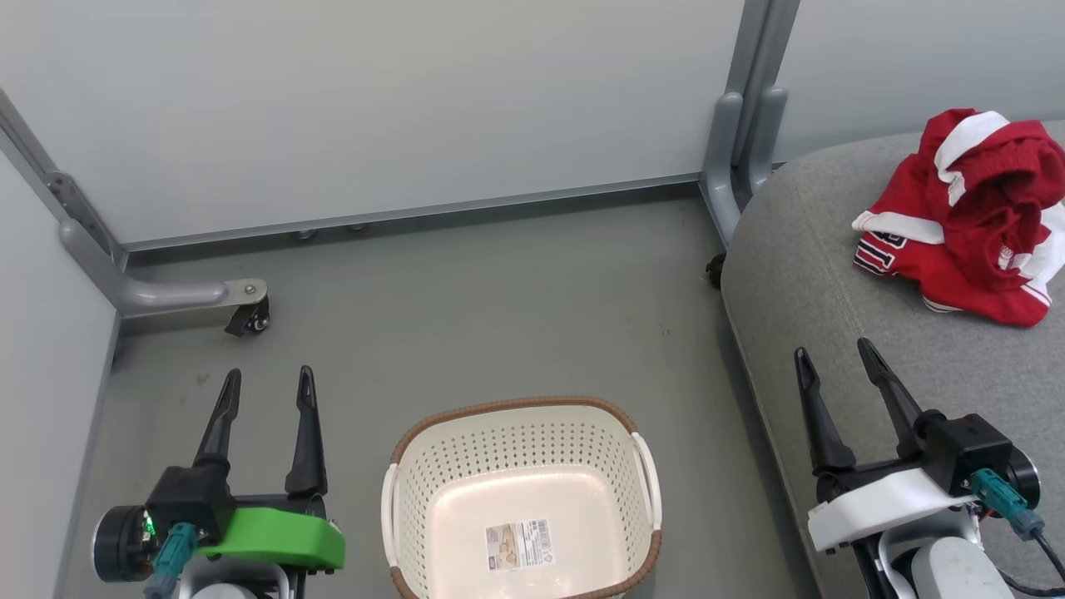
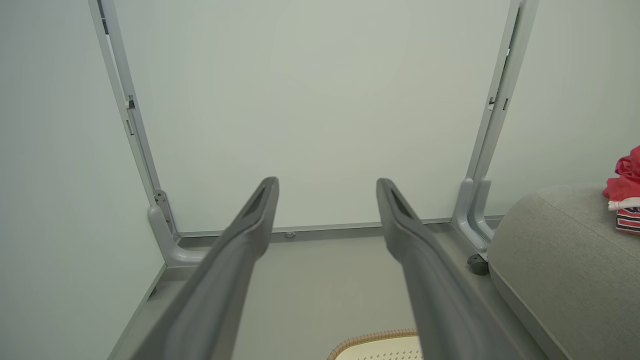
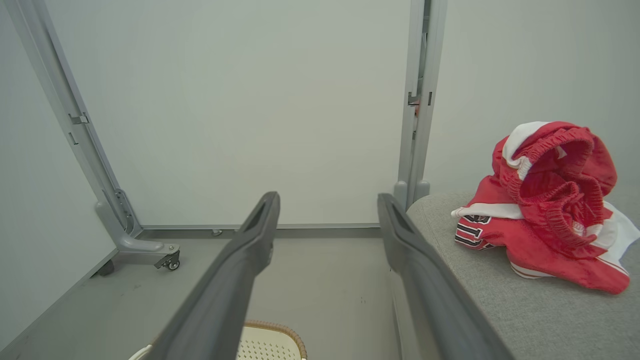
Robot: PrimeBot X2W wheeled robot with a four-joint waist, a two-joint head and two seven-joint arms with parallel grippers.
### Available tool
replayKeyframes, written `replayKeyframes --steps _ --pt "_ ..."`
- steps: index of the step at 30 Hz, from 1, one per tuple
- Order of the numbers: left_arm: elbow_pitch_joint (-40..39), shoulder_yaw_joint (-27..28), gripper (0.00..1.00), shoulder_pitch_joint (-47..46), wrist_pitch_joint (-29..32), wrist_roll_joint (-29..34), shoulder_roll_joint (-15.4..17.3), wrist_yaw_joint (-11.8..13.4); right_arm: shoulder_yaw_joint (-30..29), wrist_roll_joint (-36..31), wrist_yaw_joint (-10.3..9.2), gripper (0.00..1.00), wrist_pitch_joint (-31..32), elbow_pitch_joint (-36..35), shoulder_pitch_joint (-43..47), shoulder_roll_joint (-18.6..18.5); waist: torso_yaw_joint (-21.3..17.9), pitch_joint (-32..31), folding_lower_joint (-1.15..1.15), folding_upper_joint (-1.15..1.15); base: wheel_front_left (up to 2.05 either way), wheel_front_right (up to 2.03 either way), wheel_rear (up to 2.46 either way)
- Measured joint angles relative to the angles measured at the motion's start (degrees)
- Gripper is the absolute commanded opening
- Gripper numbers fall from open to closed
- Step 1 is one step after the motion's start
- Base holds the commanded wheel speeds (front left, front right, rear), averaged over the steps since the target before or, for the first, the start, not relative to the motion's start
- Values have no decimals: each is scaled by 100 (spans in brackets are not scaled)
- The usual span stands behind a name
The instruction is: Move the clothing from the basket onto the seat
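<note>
Basket label, print illegible

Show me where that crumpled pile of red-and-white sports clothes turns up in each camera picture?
Head view: upper right, the crumpled red-and-white sports clothing lies on the grey fabric seat cushion.
Left wrist view: a sliver of the clothing at the right edge, mid-height.
Right wrist view: the clothing at the right, mid-height.
Shared landmark: the cushion's rounded corner beside the grey metal partition post.
</note>
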Motion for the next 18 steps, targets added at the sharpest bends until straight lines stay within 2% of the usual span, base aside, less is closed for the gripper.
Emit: replayKeyframes --steps 18 --pt "159 -96 100 130 0 -100 -12 94 -25 -25 0 100 4 154 125 22 -48 -194 0 0 0 0 0"
